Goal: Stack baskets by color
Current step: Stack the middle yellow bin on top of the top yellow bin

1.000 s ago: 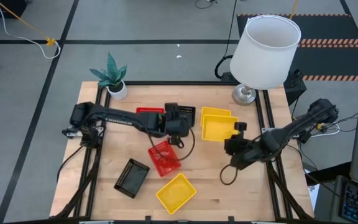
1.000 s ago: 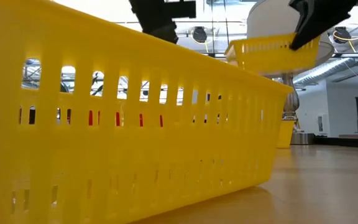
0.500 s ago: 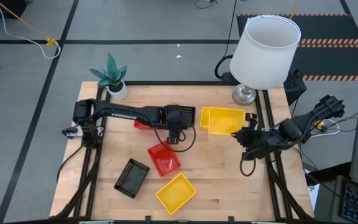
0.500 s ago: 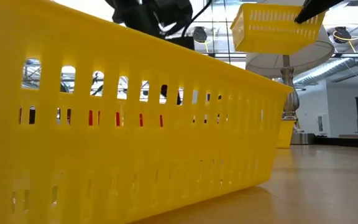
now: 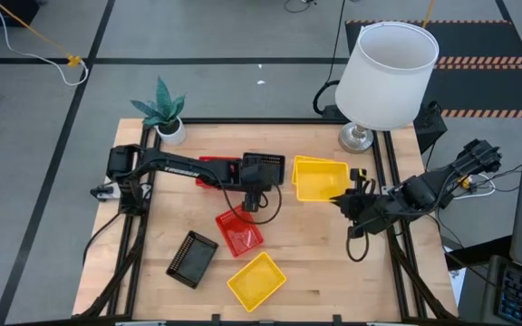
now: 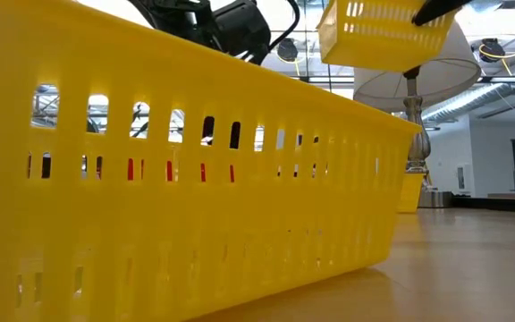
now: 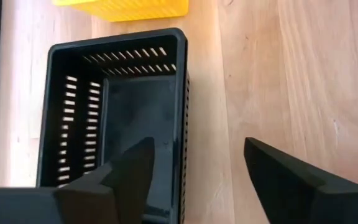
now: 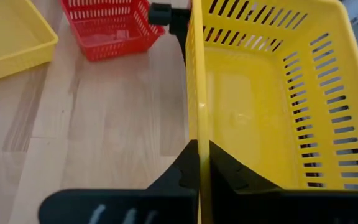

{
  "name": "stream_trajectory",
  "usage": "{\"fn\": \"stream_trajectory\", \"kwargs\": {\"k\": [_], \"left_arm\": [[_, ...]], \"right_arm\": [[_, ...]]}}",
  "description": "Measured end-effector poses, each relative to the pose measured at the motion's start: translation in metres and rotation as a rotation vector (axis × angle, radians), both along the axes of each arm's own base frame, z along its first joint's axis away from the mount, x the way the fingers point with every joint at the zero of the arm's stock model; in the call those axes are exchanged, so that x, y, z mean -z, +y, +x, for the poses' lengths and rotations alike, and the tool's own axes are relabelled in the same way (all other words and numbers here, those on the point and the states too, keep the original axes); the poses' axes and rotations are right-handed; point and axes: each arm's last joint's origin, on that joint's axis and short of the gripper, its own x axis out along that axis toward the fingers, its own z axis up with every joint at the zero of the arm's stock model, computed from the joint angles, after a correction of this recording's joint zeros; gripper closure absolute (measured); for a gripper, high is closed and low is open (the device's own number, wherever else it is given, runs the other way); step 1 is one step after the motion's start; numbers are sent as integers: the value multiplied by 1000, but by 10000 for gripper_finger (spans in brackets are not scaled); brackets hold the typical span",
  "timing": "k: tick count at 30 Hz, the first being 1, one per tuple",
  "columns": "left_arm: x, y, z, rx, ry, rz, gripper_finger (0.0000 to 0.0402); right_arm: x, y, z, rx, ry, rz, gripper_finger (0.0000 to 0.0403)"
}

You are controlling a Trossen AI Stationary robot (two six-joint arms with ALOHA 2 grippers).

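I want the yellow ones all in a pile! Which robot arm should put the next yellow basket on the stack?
The right one. The right gripper is shut on a yellow basket, lifted above the yellow basket lying by the lamp. The left gripper is open and empty over a black basket.

High overhead; low, mostly blocked, perhaps against yellow basket [image 6: 195, 179].

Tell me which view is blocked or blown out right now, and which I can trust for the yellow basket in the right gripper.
Low view: a yellow basket right at the lens fills most of the frame, with bright backlight behind it. High view: evenly lit, whole table visible. Right wrist view: the right gripper pinches the held yellow basket by its wall, seen clearly.
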Motion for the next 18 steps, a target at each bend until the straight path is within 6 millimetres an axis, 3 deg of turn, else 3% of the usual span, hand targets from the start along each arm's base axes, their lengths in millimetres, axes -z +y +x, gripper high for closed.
{"fn": "stream_trajectory", "kwargs": {"k": [8,18], "left_arm": [[2,11,1,-34,-11,0,208],[12,15,2,-44,15,-8,215]], "right_arm": [[-1,0,1,-4,-9,1,401],[-2,1,2,-16,-24,-2,400]]}}
